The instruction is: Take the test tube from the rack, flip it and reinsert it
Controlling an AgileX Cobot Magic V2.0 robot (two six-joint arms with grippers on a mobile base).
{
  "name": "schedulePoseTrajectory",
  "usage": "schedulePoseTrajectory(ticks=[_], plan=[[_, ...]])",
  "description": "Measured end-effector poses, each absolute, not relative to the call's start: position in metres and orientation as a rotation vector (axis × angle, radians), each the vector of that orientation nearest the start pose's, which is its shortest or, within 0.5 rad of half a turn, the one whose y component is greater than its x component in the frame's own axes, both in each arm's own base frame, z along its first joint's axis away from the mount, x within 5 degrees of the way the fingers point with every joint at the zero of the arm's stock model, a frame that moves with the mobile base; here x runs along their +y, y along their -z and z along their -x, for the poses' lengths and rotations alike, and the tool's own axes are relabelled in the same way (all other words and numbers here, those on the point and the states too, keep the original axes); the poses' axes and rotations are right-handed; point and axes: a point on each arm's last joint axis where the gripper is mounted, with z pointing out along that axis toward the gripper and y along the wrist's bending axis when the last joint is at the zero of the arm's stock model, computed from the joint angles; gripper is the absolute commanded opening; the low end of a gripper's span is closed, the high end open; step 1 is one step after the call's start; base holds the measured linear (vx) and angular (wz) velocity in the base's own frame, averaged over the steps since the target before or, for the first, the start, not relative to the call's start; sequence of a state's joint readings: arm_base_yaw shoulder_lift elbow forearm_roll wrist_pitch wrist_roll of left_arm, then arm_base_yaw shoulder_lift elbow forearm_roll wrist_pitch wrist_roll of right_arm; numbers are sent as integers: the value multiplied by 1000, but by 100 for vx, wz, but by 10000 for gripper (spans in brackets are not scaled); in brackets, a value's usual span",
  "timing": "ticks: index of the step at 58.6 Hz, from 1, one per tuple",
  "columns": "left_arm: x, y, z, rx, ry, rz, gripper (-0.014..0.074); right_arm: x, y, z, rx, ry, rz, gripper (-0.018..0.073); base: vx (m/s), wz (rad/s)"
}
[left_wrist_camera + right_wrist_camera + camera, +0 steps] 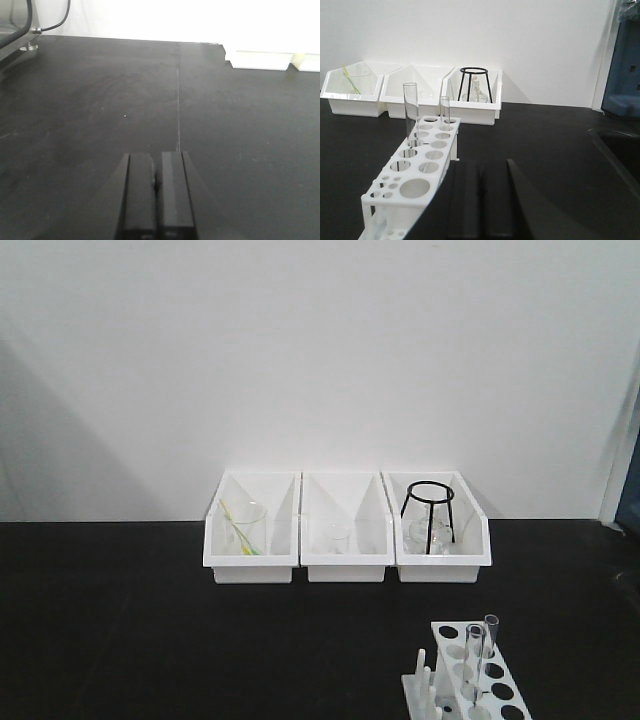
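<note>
The white rack (478, 680) stands on the black table at the front right, with upright pegs on its left side. It also shows in the right wrist view (417, 170). Two clear test tubes stand upright in it: a taller one (410, 114) and a shorter one (444, 111); the front view shows them too (489, 640). My right gripper (481, 167) is shut and empty, just right of the rack's near end. My left gripper (156, 162) is shut and empty over bare black table, far from the rack.
Three white bins stand in a row at the back: the left one (252, 530) holds a beaker with a yellow-green stick, the middle one (346, 532) a small glass, the right one (440, 530) a black wire tripod and a flask. A sunken edge lies at the right (620, 150).
</note>
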State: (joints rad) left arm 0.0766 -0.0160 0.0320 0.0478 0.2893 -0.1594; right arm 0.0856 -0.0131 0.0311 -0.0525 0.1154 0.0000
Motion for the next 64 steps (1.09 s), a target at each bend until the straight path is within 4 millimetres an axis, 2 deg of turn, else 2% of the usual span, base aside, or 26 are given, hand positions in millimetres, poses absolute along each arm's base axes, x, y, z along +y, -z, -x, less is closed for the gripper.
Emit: schedulePoseTrajectory(ticks=[25,33,39,45,56,64], plan=[[5,-177,-54,1779,14,179,-6,4,-194,-57,1597,-22,106,-8,1,0],[5,-177,-54,1779,14,179,-6,5,-202,-56,1514,-26,104,-8,0,0],[5,-177,-54,1779,14,179,-6,5,-213,-55,1401,-31,101,-8,0,0],[5,-177,-54,1779,14,179,-6,5,-235,-52,1375,-29,98,-8,0,0],[5,-177,-54,1779,14,179,-6,5,-289,-61,1454,-20,100,-7,0,0],[5,-177,-54,1779,14,179,-6,6,-305,-79,1528,-18,105,1,0,0]])
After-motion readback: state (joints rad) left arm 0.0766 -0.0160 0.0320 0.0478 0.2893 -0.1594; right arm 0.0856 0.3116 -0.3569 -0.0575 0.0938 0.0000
